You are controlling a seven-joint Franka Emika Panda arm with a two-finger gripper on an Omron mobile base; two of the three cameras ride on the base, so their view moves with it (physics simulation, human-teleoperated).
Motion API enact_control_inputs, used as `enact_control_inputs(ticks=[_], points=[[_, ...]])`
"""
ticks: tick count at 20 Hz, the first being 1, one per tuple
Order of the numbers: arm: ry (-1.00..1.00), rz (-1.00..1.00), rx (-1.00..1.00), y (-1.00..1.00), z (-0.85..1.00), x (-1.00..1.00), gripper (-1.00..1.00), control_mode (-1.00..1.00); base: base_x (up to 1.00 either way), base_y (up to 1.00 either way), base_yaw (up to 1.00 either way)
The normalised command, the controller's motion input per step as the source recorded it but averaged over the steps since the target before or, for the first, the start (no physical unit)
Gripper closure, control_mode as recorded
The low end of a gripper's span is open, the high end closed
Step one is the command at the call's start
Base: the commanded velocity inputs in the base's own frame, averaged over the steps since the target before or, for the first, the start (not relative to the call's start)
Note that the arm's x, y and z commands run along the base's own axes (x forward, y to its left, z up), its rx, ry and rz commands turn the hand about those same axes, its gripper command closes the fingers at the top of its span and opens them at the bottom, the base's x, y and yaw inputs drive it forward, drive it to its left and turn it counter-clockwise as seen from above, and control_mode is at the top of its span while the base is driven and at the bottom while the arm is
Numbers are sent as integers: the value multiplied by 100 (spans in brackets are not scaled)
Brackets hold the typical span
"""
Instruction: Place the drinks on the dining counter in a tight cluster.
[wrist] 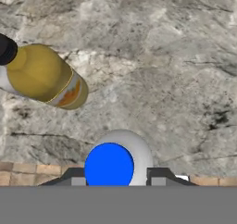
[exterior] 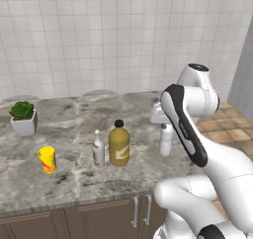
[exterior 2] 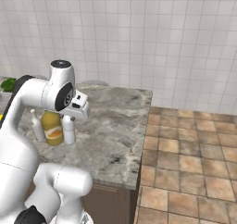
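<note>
Small white bottle with blue cap (wrist: pixel 118 160) upright on surface (exterior: pixel 74 179), right of the other drinks, apart from them. Gripper (wrist: pixel 118 177) over it, jaws narrowed to either side of bottle body, pinching it. Hand view gives blue cap from above; left base view gives white body (exterior: pixel 166 140) under hand. Three bottles: small white one, orange-yellow jug (exterior: pixel 119 145), slim beige bottle (exterior: pixel 99 149) just beside jug. One yellow cup (exterior: pixel 47 159), one potted plant (exterior: pixel 23 117) further left.
</note>
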Motion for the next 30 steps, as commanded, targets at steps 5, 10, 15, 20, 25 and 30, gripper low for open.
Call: enact_control_inputs(ticks=[5, 10, 15, 20, 25, 30], points=[[-12, 23, 0, 6, -63, 57, 100, -100, 0, 0, 0], [-8, 27, 0, -2, -8, 51, 100, -100, 0, 0, 0], [0, 16, 0, 2, 0, 21, 100, -100, 0, 0, 0], [2, 14, -1, 2, 0, 14, 100, -100, 0, 0, 0], [0, 19, 0, 13, -5, 11, 100, -100, 0, 0, 0], [0, 22, 0, 16, -21, 1, 100, -100, 0, 0, 0]])
